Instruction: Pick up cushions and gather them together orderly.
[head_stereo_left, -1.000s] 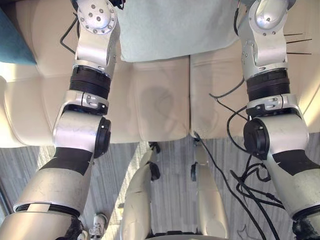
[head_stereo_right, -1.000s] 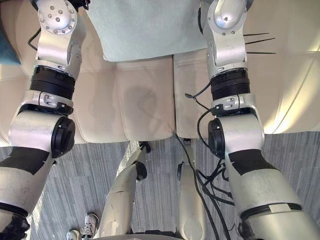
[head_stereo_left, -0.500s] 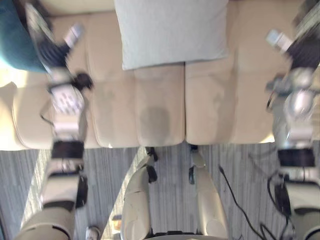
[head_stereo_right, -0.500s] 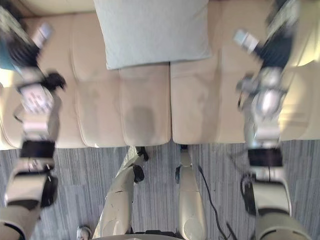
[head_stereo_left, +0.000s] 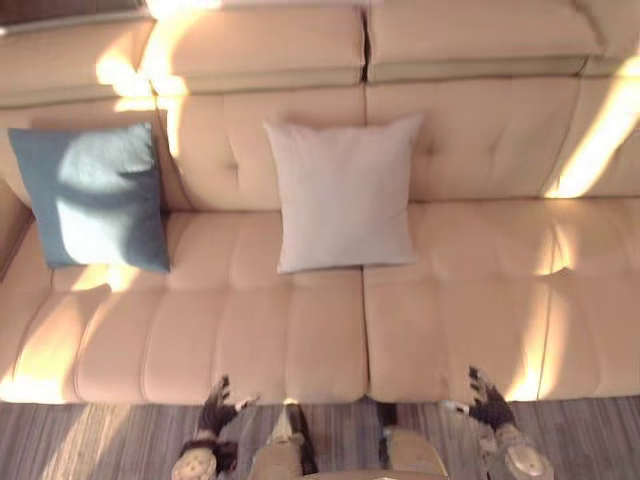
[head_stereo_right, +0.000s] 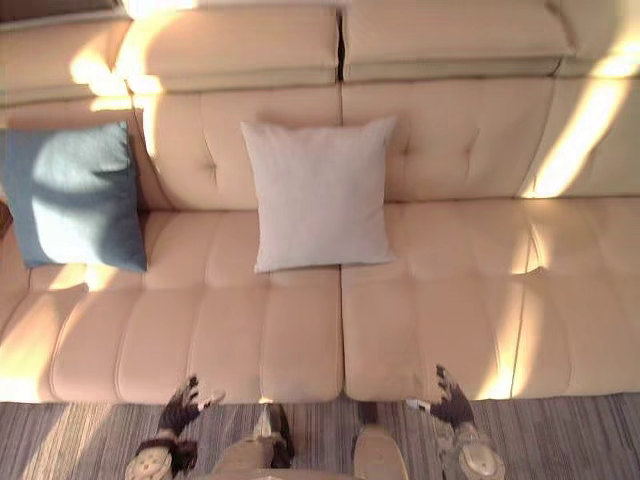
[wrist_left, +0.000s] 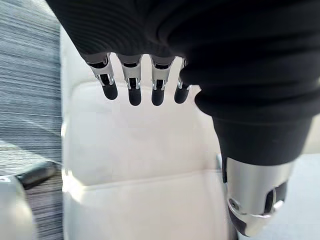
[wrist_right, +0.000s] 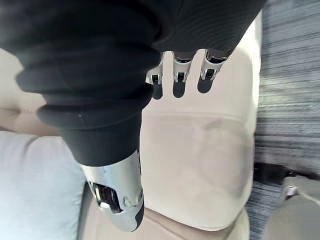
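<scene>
The left robot hand (head_stereo_left: 216, 404) and right robot hand (head_stereo_left: 486, 404), fingers loosely spread and empty, hang at the front edge of the sofa (head_stereo_left: 300, 340), where a white cushion (head_stereo_left: 343, 195) leans mid-backrest and a blue cushion (head_stereo_left: 95, 197) leans well apart at the left end.

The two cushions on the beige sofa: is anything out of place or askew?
The blue-grey square fabric cushion leans near the beige sofa's left end, apart from the pale square fabric cushion in the middle. Nothing looks damaged.
</scene>
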